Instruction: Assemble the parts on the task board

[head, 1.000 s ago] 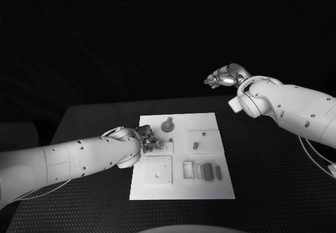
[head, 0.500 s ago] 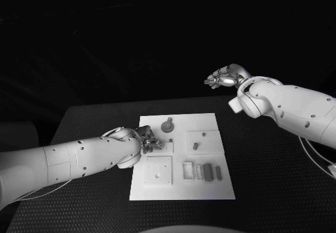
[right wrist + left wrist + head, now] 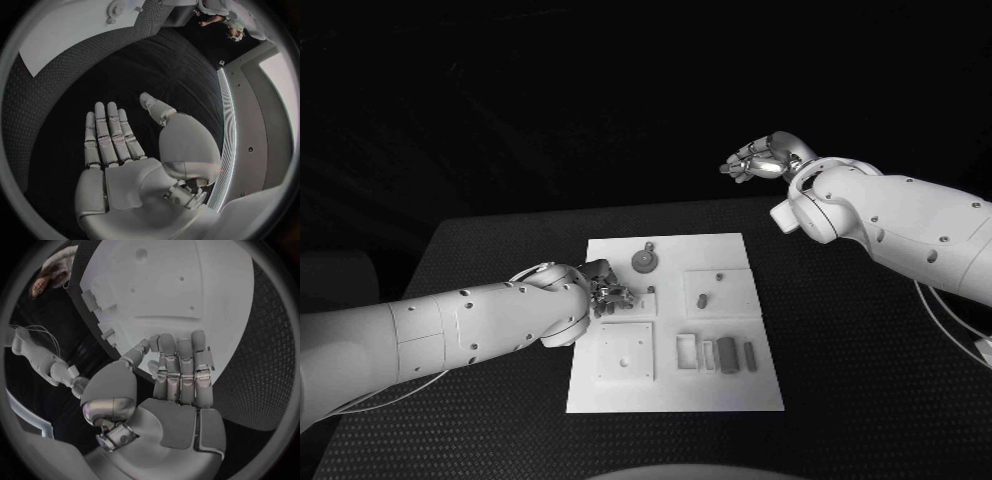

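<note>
The task board (image 3: 733,390), a flat white rectangle on dimpled black table (image 3: 862,380); only the right hand's fingers released.

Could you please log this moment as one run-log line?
left robot hand: nearly closed, over task board | right robot hand: open, raised off board | parts: untouched

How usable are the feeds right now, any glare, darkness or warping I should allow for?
Head view: task board bright against dark surroundings, parts readable. Left wrist view: fisheye bows the board's edges; left robot hand covers part of it. Right wrist view: right robot hand against dark background.
</note>
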